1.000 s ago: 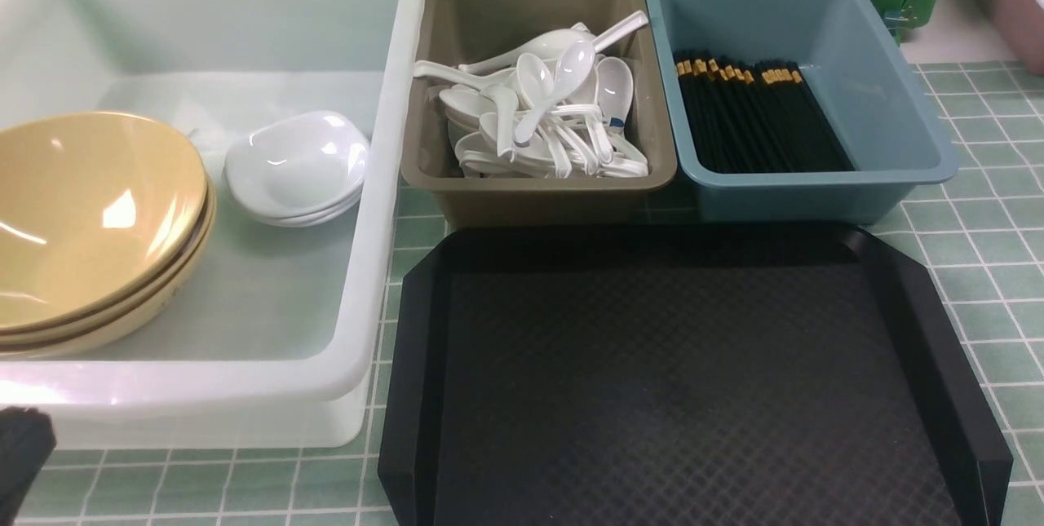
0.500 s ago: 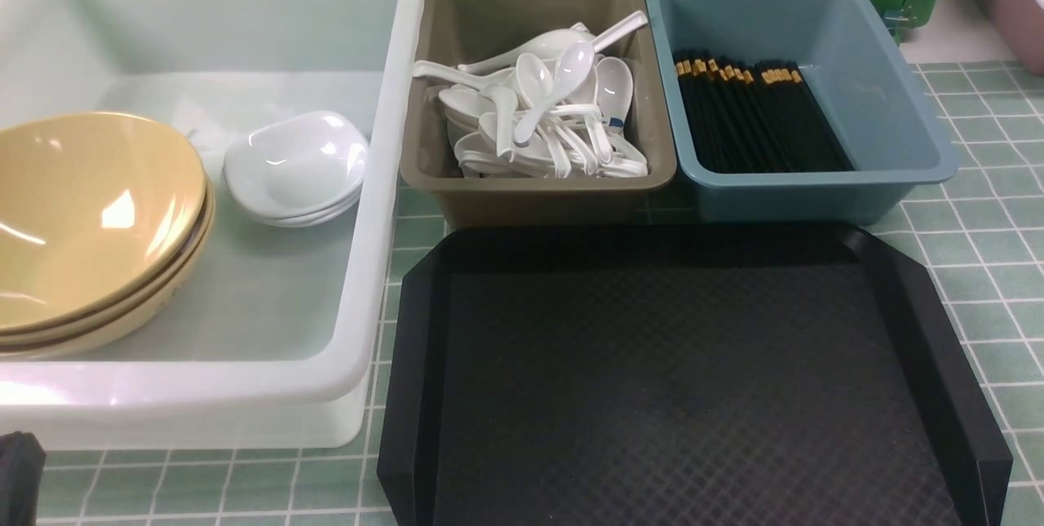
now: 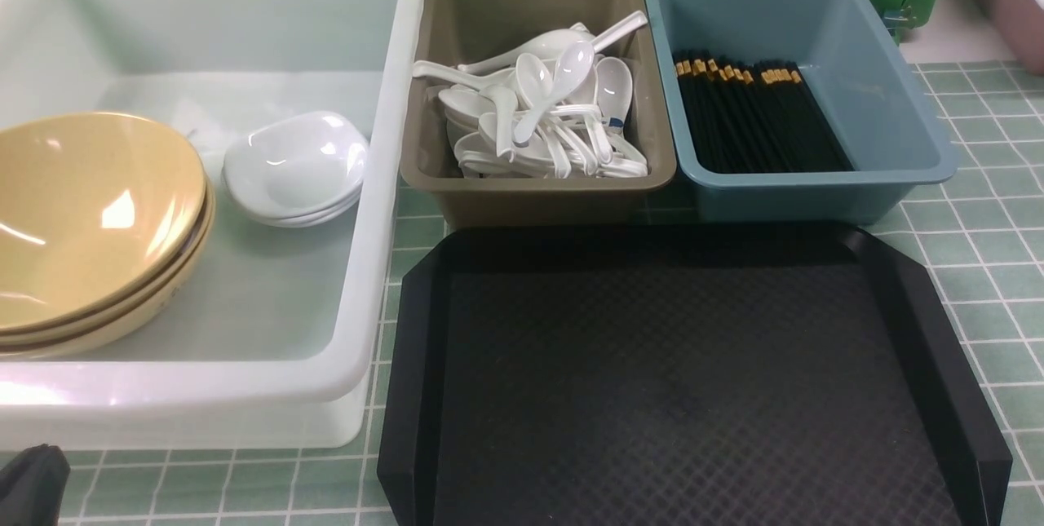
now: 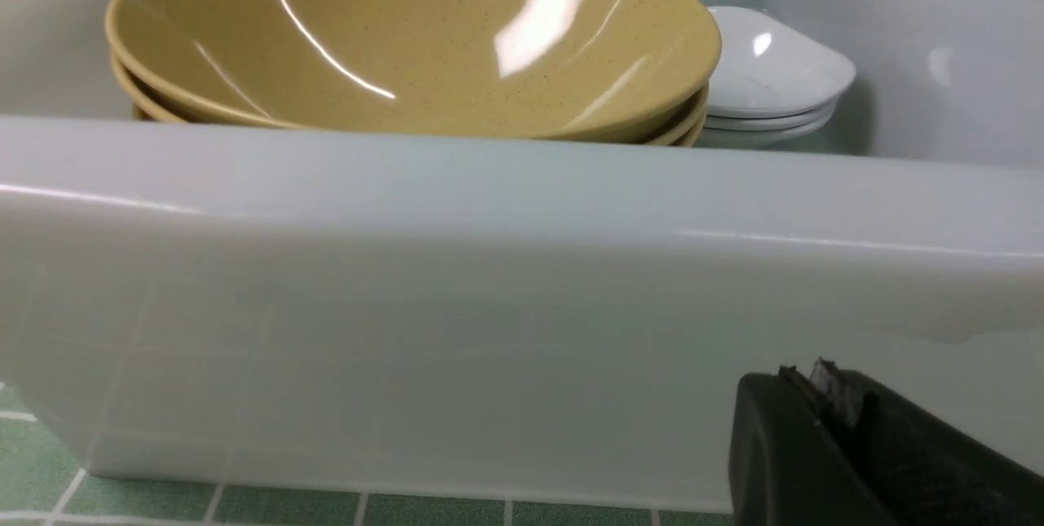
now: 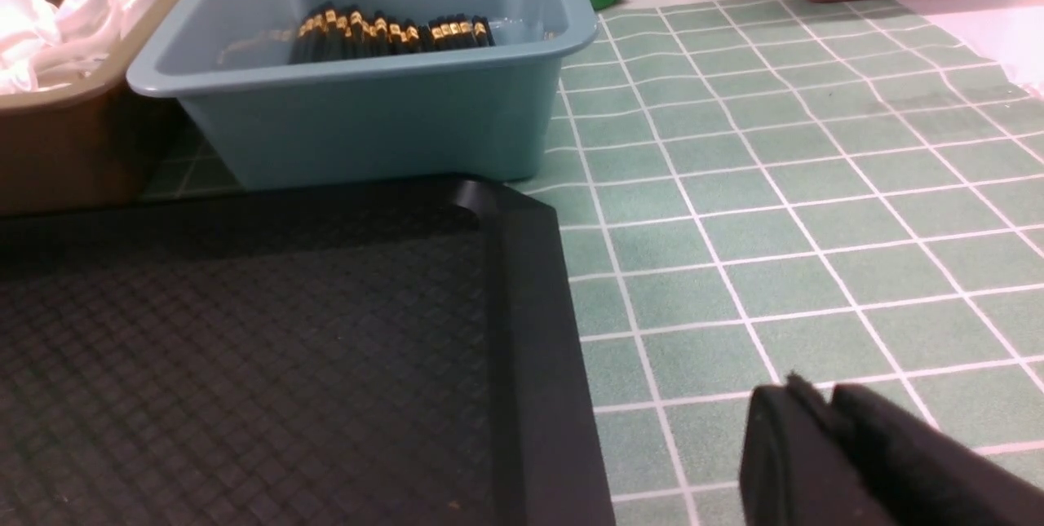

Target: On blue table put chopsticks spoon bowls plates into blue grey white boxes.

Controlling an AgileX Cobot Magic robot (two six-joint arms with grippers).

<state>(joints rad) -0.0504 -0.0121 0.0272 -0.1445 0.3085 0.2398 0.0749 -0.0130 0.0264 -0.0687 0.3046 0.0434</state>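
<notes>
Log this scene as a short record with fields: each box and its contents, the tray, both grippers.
white box: stacked yellow bowls, stacked white dishes
grey box: white spoons
blue box: black chopsticks
black tray: nothing on it
left gripper: shut, holds nothing, outside the white box's near wall
right gripper: shut, holds nothing, over the tablecloth beside the tray

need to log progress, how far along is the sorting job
Done, by the look of it: bowls and plates sit in the white box, spoons in the grey box, chopsticks in the blue box. In hand: nothing; the left gripper and right gripper look shut and empty. Left: nothing visible, since the black tray is bare.
</notes>
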